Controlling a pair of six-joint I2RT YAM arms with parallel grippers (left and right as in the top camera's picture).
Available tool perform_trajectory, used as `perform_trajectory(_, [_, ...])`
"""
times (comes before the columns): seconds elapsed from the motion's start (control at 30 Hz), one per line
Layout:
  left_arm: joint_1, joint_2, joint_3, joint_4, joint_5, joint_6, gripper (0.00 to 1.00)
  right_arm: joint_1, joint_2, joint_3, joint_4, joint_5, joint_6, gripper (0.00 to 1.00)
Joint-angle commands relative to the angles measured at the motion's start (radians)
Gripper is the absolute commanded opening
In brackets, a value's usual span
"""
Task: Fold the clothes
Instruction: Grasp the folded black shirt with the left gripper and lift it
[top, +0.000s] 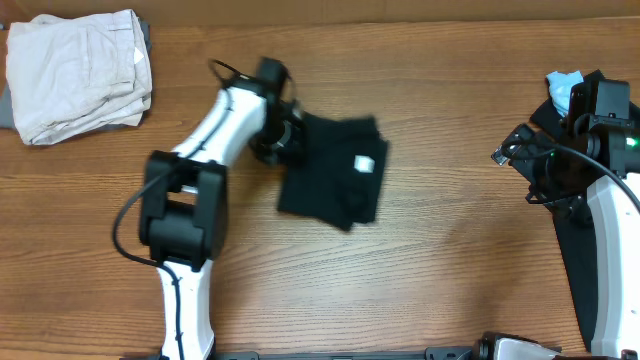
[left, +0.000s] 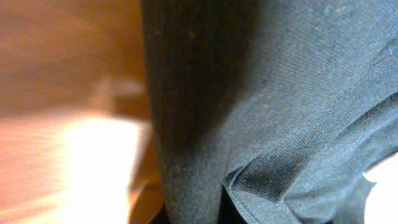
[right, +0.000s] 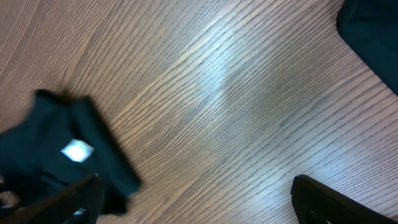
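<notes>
left gripper (top: 284, 140) is closed tight at the left edge of the plain black soft fabric garment (top: 335, 180) and looks clamped on that edge. the left wrist view is black knit on the right and blurred brown wood on the left, no fingers visible. the garment sits mid-table on the brown wooden table (top: 430, 270), roughly folded, small white square label (top: 365, 163) up, lower edge uneven. right gripper (right: 193, 210) has its jaws wide apart and holds nothing, over bare wood near the light blue printed piece (top: 562, 90). cream folded stack (top: 75, 75) is far left, well apart. to do the fold well: lift the pinched edge low, carry it straight across toward the label side, and line up the edges before letting go. the right gripper probably needs to pin the far side, or the whole bundle may slide.
</notes>
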Motion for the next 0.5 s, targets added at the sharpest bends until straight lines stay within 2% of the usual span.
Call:
perform_trajectory(0.0, [0.076,-0.01,0.07,-0.002,-0.202,0.061,0.04,-0.003,-0.007,0.022,0.006,-0.005,-0.006,1.0])
perform_trajectory(0.1, [0.138,-0.01,0.114,-0.002,-0.297,0.108,0.04,-0.003,-0.007,0.022,0.006,-0.005,-0.006,1.0])
perform_trajectory(0.23, [0.212,-0.01,0.187,0.008,-0.332,0.231,0.04,-0.003,-0.007,0.022,0.006,-0.005,-0.006,1.0])
perform_trajectory(0.47, [0.303,-0.01,0.372,-0.016,-0.376,0.231,0.04,-0.003,-0.007,0.022,0.006,-0.005,-0.006,1.0])
